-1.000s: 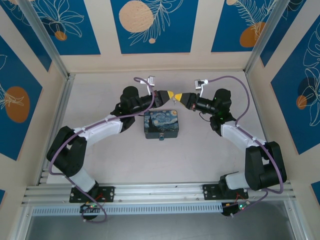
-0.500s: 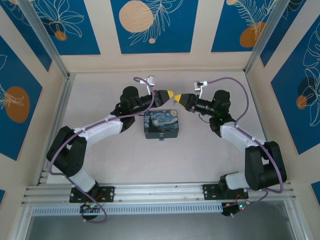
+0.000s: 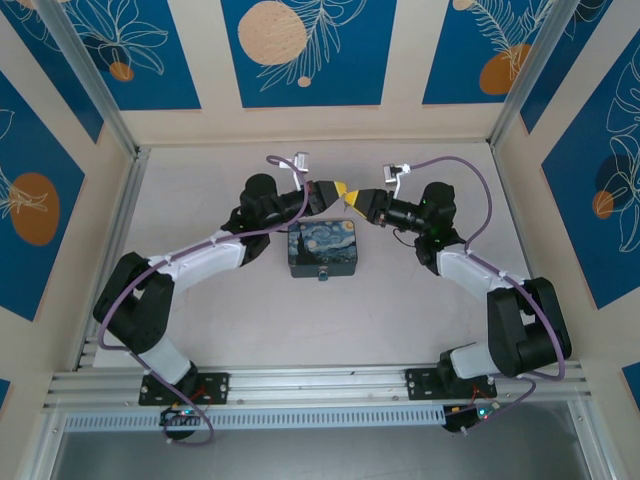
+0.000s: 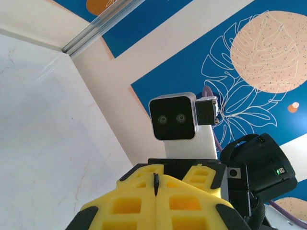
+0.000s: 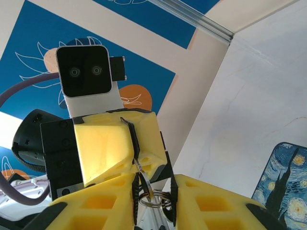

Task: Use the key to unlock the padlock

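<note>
My two grippers meet tip to tip above the far edge of the Starry-Night tin. The left gripper is shut on the blade of the thin key, which sticks out from its yellow fingers. The key's wire ring lies across the narrow gap of my right gripper, reaching both black pads. The tiny blue-grey padlock hangs at the tin's near edge, below both grippers.
The tin sits mid-table on the pale surface. Blue leaf-patterned walls close in the back and sides. The right wrist's camera block faces my left gripper at close range. Aluminium rails run along the near edge.
The right gripper has slid a little left toward the left gripper, and its jaws have parted from fully shut to a narrow gap holding the key ring. The left arm has not moved.
</note>
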Controlling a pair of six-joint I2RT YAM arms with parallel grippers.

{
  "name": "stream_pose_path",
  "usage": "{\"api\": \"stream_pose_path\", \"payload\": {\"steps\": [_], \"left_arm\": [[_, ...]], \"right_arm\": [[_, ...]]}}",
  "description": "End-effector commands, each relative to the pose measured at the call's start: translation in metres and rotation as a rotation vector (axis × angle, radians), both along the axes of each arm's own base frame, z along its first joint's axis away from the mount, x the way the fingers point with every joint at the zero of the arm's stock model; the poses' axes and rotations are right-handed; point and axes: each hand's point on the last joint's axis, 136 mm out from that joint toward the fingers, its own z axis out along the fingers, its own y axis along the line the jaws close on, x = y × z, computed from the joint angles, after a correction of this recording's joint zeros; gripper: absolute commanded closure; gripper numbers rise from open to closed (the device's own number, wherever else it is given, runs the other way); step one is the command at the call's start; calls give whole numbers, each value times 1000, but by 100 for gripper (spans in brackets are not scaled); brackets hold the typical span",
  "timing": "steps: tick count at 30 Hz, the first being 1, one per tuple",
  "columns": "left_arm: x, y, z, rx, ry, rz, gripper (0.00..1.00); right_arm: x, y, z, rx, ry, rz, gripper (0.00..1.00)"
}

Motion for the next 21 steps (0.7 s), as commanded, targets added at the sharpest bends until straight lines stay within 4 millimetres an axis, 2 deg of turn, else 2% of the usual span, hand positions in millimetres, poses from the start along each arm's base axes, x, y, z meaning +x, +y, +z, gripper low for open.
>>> {"api": "stream_pose_path", "payload": {"steps": [1,15,19,21], "left_arm": [[3,3,3,-20,-17,15,100],[1,6,-4,-12,-11,25,100],[1,6,-3,-12,-11,28,100],[2,7,-3,-12,-11,32,100]], "right_arm": [[1,1,3,7,-18,-5,80],[6,-8,3,10,-10,-31,88],[7,-9,2,9,-6,-34,93],[7,-10,0,8,-3,-35,99]]}}
